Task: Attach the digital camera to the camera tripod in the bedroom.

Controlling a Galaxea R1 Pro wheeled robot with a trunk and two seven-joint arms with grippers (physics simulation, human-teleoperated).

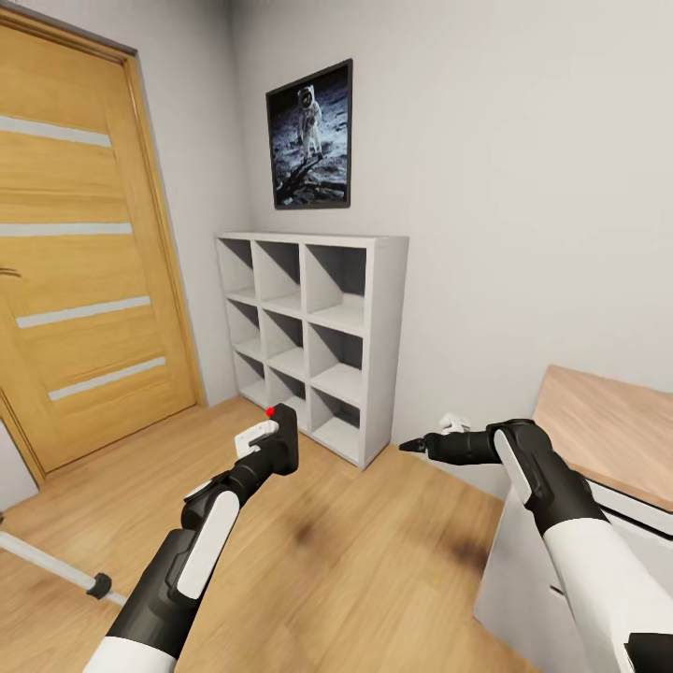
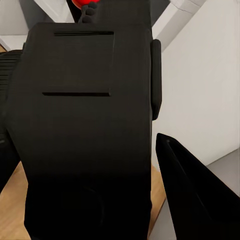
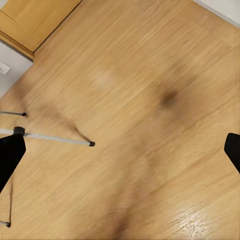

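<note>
Home bedroom: oak door [image 1: 79, 243], white cube shelves [image 1: 313, 341], astronaut poster [image 1: 310, 136].

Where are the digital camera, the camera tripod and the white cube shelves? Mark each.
digital camera [image 1: 279, 446], head view, black body in the left gripper.
camera tripod [image 3: 55, 138], right wrist view, silver leg.
white cube shelves [image 1: 318, 240], head view, top panel.
</note>
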